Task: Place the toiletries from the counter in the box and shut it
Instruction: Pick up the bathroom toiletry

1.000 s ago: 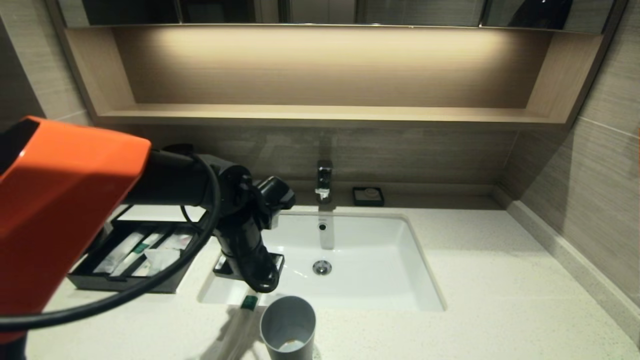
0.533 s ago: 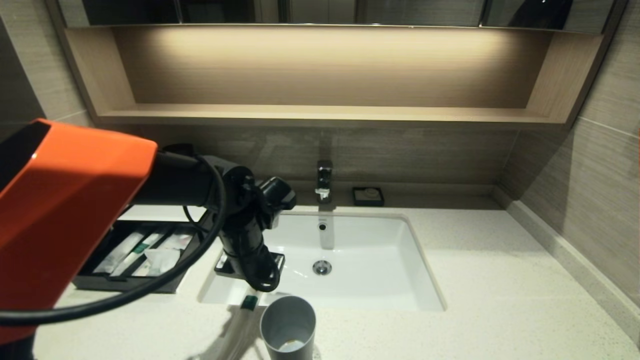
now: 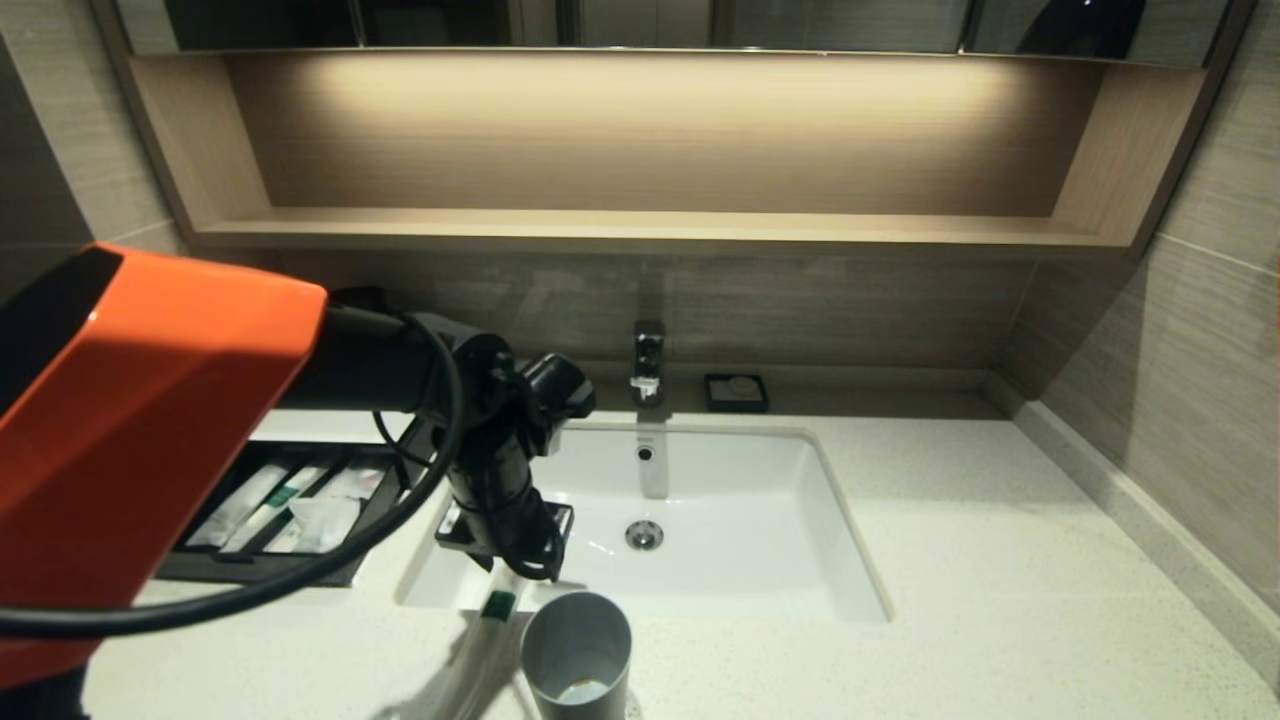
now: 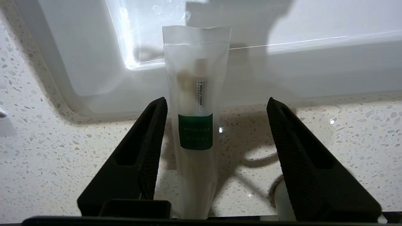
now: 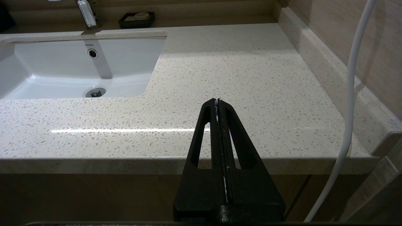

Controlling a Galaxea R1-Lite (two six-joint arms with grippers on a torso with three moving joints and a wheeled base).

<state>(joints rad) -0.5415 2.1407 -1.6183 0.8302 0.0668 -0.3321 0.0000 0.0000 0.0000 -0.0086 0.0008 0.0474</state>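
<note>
A slim clear-white packet with a green band lies on the speckled counter, its far end overhanging the sink's front left corner. My left gripper stands open astride it; the packet sits close against one finger, with a wide gap to the other. In the head view the left gripper hangs over that corner, and the packet's green band and clear body show below it. The black box at the left has its drawer pulled out, with packets lying inside. My right gripper is shut and empty.
A grey cup stands on the counter's front edge just right of the packet. The white sink fills the middle, with a tap and a black soap dish behind. The right gripper hovers at the counter's front right edge.
The left gripper's jaws have gone from shut to open above the packet. The left arm has edged slightly right. The packet and cup have not moved.
</note>
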